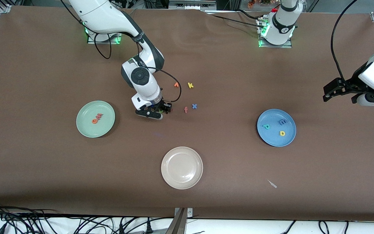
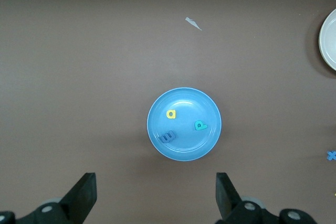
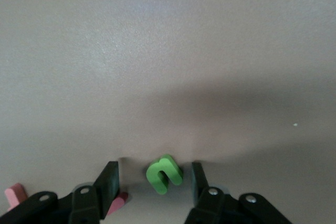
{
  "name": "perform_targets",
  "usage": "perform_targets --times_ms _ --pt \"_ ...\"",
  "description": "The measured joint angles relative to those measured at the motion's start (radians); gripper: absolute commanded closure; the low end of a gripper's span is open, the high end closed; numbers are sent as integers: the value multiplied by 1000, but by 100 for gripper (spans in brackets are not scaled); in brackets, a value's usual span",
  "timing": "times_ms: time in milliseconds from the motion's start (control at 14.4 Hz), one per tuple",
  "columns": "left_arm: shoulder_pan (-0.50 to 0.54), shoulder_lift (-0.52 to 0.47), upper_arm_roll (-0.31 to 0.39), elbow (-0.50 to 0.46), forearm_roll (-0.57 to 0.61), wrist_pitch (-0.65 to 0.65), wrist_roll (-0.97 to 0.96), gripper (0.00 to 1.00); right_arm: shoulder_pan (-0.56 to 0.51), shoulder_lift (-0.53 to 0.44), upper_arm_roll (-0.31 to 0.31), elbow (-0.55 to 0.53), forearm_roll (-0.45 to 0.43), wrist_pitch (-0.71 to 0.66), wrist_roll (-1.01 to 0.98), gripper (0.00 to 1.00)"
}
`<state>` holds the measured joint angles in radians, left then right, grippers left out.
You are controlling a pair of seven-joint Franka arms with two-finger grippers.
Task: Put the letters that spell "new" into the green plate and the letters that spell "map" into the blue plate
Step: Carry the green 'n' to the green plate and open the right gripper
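Tiny green foam letter n (image 3: 164,174) lying on the brown table (image 1: 44,65), between the round pale mint-green plate (image 1: 106,126) and the salmon foam f (image 1: 185,110), bracketed by the right gripper (image 3: 155,178). Fingers (image 3: 110,178) partly apart, one on each side of the n with a gap showing on both sides, so not yet clamped. Likely feather-light, soft and squashy; probably grippy enough, but easily flicked aside or tipped by one finger arriving first. Best taken across its two legs, low against the table, with a gentle squeeze. Already inside the green plate: orange e (image 1: 94,121) and pink w (image 1: 100,116), touching. Well away from the green plate, toward the left arm's end: round medium-blue plate (image 2: 157,140) holding blue-violet m (image 2: 168,136), yellow a (image 2: 171,114) and teal p (image 2: 200,125). Left gripper (image 2: 156,195) waiting wide open and empty, high over the table by the blue plate. In the front view the n almost hidden under the right gripper, barely a green speck. Pinkish scrap beside one right fingertip cut off, identity unclear. Also near the f: blue x (image 1: 194,106) and yellow k (image 1: 190,85).
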<state>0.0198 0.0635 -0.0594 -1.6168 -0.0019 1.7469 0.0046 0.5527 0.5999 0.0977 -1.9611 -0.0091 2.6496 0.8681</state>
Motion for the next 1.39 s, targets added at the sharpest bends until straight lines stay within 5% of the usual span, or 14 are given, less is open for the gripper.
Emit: perform_targets --times_ms 208,624,1040,1387 --pt "-2 0 -4 0 0 0 0 0 0 4 -2 -23 -1 44 0 45" --pt "0 -8 -24 10 0 -102 0 0 4 -7 -3 -29 -3 52 0 98" --pt "2 -36 -24 15 0 -134 0 0 6 -19 -19 -32 -8 26 -47 98" --pt "2 -36 -24 15 0 -142 0 0 -56 -172 -93 -31 -8 -235 -315 98"
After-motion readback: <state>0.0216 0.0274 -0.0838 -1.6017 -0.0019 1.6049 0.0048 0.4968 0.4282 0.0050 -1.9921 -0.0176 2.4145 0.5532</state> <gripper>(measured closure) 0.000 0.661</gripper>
